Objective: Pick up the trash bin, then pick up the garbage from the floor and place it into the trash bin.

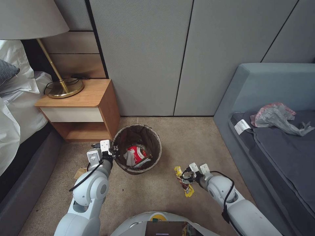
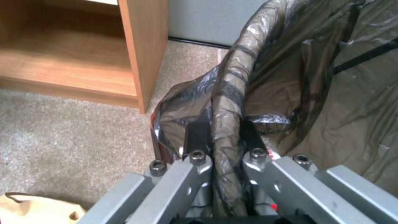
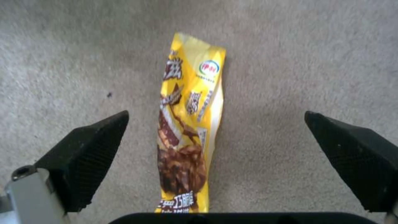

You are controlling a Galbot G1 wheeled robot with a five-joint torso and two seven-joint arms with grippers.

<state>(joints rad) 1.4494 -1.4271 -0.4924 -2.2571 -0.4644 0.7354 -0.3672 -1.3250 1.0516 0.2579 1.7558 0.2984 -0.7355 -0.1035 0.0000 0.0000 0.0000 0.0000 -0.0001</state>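
Note:
The trash bin [image 1: 157, 140] stands on the carpet beside the nightstand, its dark brown bag folded over the rim [image 2: 232, 90]. My left gripper [image 1: 113, 151] [image 2: 224, 132] is shut on that rim at the bin's left side, one finger inside and one outside. A crushed red-and-white cup [image 1: 136, 155] lies inside with other litter. To the right of the bin a yellow snack wrapper [image 1: 178, 171] [image 3: 188, 118] lies flat on the floor. My right gripper [image 1: 185, 176] [image 3: 215, 115] hangs open just over it, a finger on each side. Brown paper [image 1: 80, 172] [image 2: 33, 210] lies by my left arm.
A wooden nightstand [image 1: 82, 98] with a brass lamp [image 1: 64, 87] stands left of the bin, next to a bed [image 1: 16, 124]. A grey-blue sofa [image 1: 262, 95] with a crumpled plastic bag [image 1: 277, 118] lines the right. Grey wall panels [image 1: 147, 55] close the back.

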